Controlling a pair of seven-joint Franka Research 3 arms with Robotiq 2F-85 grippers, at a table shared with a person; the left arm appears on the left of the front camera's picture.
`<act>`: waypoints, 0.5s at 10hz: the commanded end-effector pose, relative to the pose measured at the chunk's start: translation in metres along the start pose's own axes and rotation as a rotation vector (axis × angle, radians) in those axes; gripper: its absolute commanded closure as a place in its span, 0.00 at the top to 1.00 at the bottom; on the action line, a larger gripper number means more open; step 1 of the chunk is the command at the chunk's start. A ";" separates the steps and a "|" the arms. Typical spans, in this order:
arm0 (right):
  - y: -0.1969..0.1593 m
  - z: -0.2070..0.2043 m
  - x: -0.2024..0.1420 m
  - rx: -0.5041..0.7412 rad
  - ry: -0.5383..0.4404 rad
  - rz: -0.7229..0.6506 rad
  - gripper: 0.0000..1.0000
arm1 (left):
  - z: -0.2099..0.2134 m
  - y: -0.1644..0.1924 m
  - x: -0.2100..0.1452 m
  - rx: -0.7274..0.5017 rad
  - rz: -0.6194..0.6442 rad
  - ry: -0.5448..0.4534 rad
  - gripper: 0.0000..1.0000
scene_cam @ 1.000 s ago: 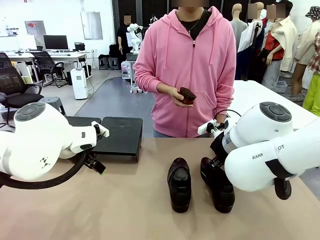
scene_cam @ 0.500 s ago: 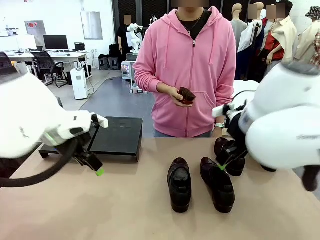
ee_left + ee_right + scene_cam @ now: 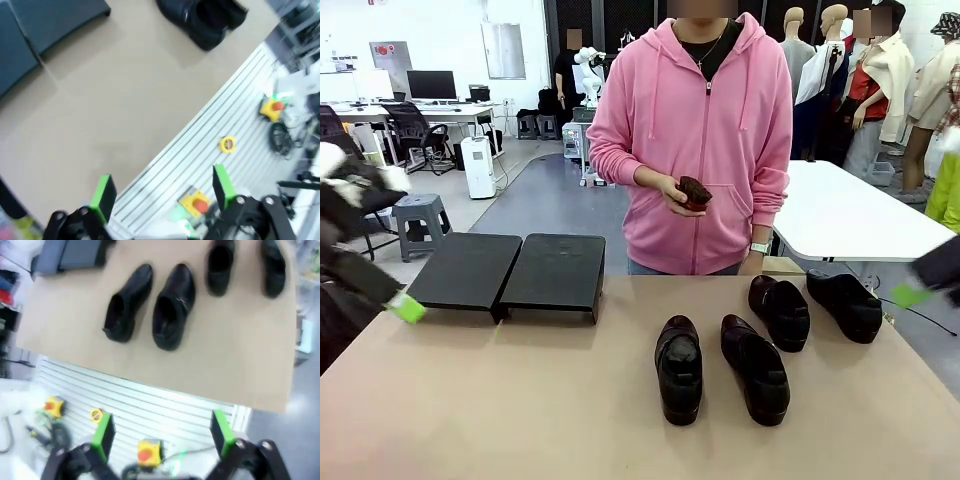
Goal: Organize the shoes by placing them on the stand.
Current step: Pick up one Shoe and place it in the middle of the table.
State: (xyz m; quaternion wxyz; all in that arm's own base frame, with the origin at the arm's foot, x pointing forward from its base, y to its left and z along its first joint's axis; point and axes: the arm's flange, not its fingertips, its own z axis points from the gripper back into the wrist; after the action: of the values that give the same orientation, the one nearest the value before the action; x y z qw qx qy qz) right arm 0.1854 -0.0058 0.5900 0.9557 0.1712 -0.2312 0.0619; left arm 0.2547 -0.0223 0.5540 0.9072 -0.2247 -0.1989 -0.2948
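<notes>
Four black glossy shoes lie on the tan table: one pair near the middle [image 3: 679,368] [image 3: 755,367], another farther right [image 3: 780,311] [image 3: 845,304]. The stand [image 3: 510,272], two flat black trays side by side, sits at the far left with nothing on it. My left gripper [image 3: 406,306] is a blur at the left edge; my right gripper [image 3: 918,292] is at the right edge. Both are open and hold nothing: the left gripper [image 3: 164,187] hangs over the table's near edge, the right gripper [image 3: 163,434] looks down on all the shoes [image 3: 172,305] and the stand [image 3: 75,252].
A person in a pink hoodie [image 3: 705,140] stands at the far side, holding a small dark object [image 3: 695,190] in one hand. Below the table's near edge is a ribbed white base [image 3: 210,150] with yellow emergency-stop boxes [image 3: 195,202]. A white table [image 3: 850,215] stands behind on the right.
Both arms have swung back from the middle of the table to the picture's edges. The two shoes at the right, earlier covered by the right arm, are now in plain sight.
</notes>
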 end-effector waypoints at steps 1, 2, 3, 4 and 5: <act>-0.067 0.000 -0.014 0.055 -0.071 -0.194 1.00 | -0.031 0.039 -0.084 -0.094 0.119 -0.103 1.00; -0.085 -0.001 -0.020 0.080 -0.101 -0.251 1.00 | -0.033 0.055 -0.095 -0.141 0.154 -0.145 1.00; -0.092 -0.008 -0.022 -0.006 -0.188 -0.298 1.00 | 0.019 0.027 -0.022 -0.047 0.063 -0.052 1.00; -0.072 0.021 -0.013 0.046 -0.069 -0.215 1.00 | 0.019 0.027 -0.022 -0.047 0.063 -0.052 1.00; -0.072 0.021 -0.013 0.046 -0.069 -0.215 1.00 | 0.019 0.027 -0.022 -0.047 0.063 -0.052 1.00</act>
State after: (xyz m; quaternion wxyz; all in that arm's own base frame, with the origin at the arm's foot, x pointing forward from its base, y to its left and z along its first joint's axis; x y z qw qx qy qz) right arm 0.1801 -0.0983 0.5763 0.9402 0.2176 -0.2513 -0.0744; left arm 0.2493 0.0276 0.5465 0.9053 -0.2654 -0.2087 -0.2577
